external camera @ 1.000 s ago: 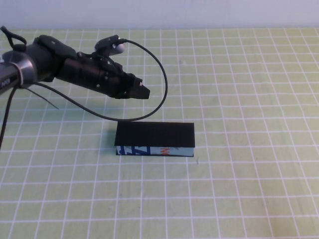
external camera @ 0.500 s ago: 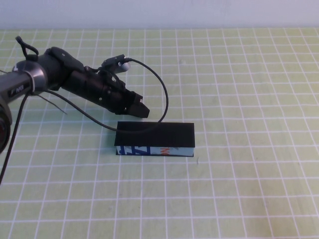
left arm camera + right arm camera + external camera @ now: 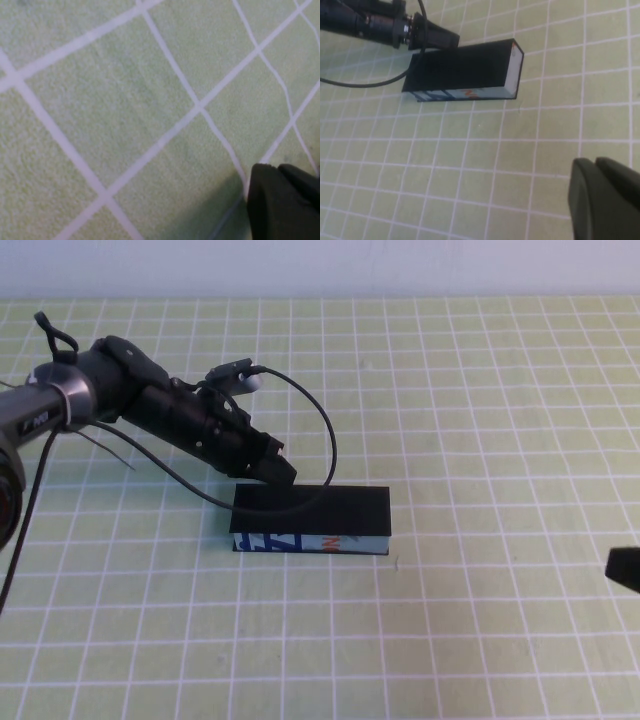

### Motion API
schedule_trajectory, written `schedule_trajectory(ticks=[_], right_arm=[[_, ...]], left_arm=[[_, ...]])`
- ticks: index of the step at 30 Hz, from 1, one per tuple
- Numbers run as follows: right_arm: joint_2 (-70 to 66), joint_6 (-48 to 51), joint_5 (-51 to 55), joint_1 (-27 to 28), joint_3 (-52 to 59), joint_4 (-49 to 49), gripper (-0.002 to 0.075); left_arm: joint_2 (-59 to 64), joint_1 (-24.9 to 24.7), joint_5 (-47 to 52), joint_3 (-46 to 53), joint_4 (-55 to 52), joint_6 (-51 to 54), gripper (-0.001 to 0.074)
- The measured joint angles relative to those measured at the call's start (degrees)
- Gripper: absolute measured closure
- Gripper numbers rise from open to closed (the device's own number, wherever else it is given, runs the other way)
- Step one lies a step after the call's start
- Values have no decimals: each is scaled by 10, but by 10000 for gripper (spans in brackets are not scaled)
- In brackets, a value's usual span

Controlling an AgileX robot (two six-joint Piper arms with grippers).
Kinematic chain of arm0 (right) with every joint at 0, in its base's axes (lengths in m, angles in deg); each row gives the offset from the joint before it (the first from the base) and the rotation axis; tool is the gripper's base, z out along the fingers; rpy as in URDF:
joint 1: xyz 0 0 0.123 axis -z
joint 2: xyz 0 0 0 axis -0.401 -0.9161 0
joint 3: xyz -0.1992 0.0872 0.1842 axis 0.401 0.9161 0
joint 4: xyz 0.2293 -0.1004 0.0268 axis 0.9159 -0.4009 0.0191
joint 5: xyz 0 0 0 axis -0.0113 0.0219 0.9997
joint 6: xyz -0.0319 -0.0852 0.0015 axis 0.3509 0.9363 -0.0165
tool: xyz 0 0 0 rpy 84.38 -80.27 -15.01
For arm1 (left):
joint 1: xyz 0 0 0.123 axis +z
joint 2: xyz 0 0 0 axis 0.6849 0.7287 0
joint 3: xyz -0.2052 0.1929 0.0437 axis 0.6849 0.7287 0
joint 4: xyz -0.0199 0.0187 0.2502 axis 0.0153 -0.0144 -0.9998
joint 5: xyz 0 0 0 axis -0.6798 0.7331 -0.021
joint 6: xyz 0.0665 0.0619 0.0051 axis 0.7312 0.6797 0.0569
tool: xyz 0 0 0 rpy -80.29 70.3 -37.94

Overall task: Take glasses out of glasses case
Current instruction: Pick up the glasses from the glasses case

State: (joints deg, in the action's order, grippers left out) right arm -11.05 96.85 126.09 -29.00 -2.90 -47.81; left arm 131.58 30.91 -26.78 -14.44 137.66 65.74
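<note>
Glasses case [image 3: 310,510] lidded — left gripper [image 3: 280,471] at its rear-left corner, right gripper [image 3: 624,568] well apart

A black glasses case [image 3: 310,508] with a white, blue and orange-red printed front sits on a pale green table [image 3: 480,420] gridded with white lines. Both pincers, left pincer [image 3: 280,472] and right pincer [image 3: 624,568], are black.

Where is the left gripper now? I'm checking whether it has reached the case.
In the high view, the left gripper sits left of centre, at the far-left corner of the closed rectangular black glasses case. The right gripper shows at the right edge.
</note>
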Motion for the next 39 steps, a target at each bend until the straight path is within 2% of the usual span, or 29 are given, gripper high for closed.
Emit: schedule_trajectory(ticks=[2, 5, 8, 13, 19, 23, 26, 31, 34, 39], right_arm=[[-69, 33, 21, -1, -51, 0, 743], [-170, 57, 29, -33, -125, -12, 743], [-265, 53, 27, -102, -200, -51, 743], [-393, 28, 11, -242, -308, -170, 743], [-502, 27, -19, -340, -392, -338, 741], [-543, 52, -42, -367, -415, -404, 699], [-565, 110, -65, -379, -420, -418, 609], [-591, 164, -106, -386, -421, -425, 414], [-602, 170, -132, -386, -421, -432, 375], [-628, 173, -163, -386, -422, -463, 362]], left_arm=[[0, 0, 2, 0, 0, -1, 739], [0, 0, 7, 0, 0, -2, 739], [0, 0, 10, 0, 0, -2, 739], [0, 0, 14, 0, 0, -2, 739], [0, 0, 17, 0, 0, -3, 739], [0, 0, 17, 0, 0, -3, 739], [0, 0, 18, 0, 0, -3, 739], [0, 0, 18, 0, 0, -4, 739], [0, 0, 19, 0, 0, -4, 739], [0, 0, 19, 0, 0, -4, 739]])
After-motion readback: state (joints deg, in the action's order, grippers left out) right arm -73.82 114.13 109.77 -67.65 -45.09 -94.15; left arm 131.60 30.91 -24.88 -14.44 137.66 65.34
